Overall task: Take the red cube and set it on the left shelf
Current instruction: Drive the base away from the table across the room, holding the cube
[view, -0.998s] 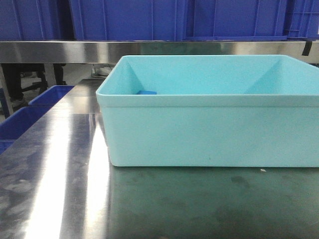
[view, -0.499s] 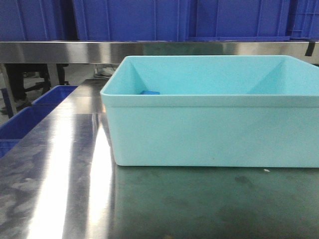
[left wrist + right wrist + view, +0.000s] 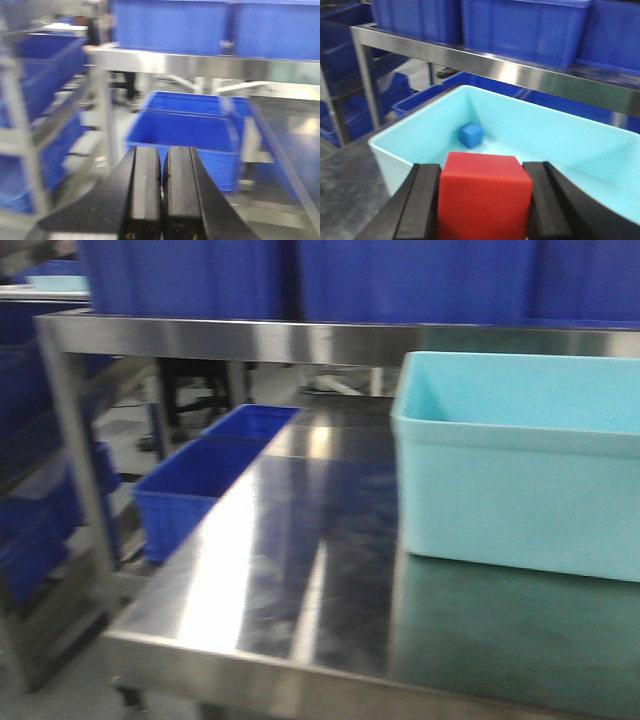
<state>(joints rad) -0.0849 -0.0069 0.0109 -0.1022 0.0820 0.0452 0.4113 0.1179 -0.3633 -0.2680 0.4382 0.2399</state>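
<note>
Racking comes first: the left shelf (image 3: 28, 470) stands well to the left of the turquoise tub (image 3: 520, 490), blurred, its steel tiers holding blue crates (image 3: 30, 540). In your left wrist view the same shelf (image 3: 50, 122) fills the left edge, and the left gripper (image 3: 161, 190) points toward an open blue crate (image 3: 185, 132). Its black fingers (image 3: 145, 185) are pressed together with nothing between them.

Moving toward the tub, that open blue crate (image 3: 205, 485) sits low, just beside the left edge of the steel table (image 3: 300, 570). The tub rests on this table, at its right side. A steel rail (image 3: 300, 340) runs above and behind the tub, with more large blue crates (image 3: 400, 280) on top of it.

In your right wrist view, the red cube (image 3: 482, 195) is pinched squarely between the pads of the right gripper (image 3: 482, 212). It is held on the near side of the tub (image 3: 405, 145), overlapping its near rim in that view, and well away from the left shelf. A small blue cube (image 3: 471, 135) lies inside the tub, toward its far left wall.
</note>
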